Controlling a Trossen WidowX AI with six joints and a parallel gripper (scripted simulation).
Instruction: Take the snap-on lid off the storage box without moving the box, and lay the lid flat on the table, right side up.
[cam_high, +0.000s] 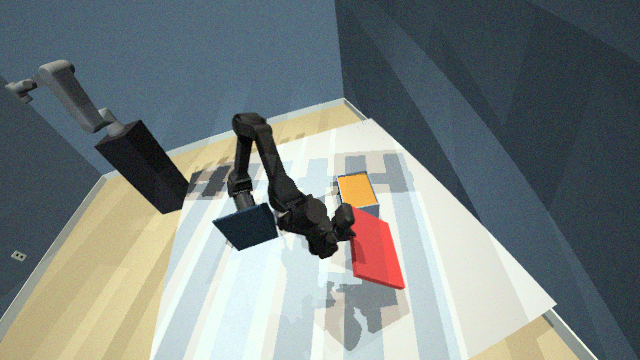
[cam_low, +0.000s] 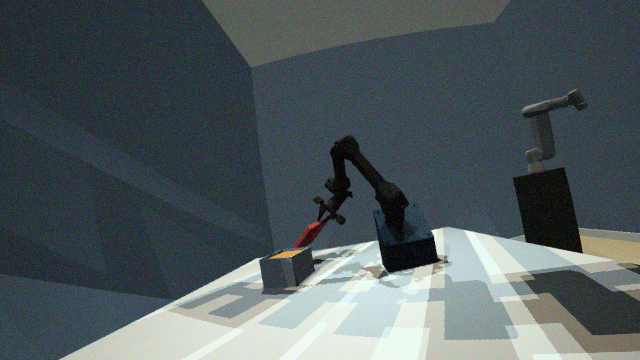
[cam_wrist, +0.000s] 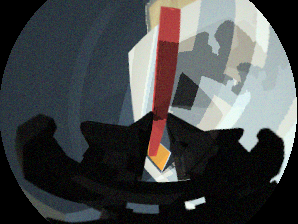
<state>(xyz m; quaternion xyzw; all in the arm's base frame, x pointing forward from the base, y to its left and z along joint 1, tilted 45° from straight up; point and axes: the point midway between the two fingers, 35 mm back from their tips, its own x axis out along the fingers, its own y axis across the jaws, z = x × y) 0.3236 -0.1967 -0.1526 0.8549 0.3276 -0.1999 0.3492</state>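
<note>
My gripper (cam_high: 348, 223) (cam_low: 324, 217) (cam_wrist: 158, 115) is shut on the edge of the red lid (cam_high: 376, 248) (cam_low: 310, 233) (cam_wrist: 164, 76). I hold the lid in the air, tilted, above and beside the storage box (cam_high: 357, 190) (cam_low: 286, 267). The box stands open on the table and shows its orange inside, a bit of which also shows in the wrist view (cam_wrist: 161, 159). In the wrist view the lid shows edge-on as a thin red strip between the fingers.
The arm's dark blue base block (cam_high: 247, 226) (cam_low: 405, 243) stands on the patterned table (cam_high: 450, 260) (cam_low: 450, 320). A second grey arm (cam_high: 70, 95) (cam_low: 542, 130) on a black pedestal (cam_high: 145, 167) (cam_low: 547, 207) stands off the table. Dark walls are close behind the box.
</note>
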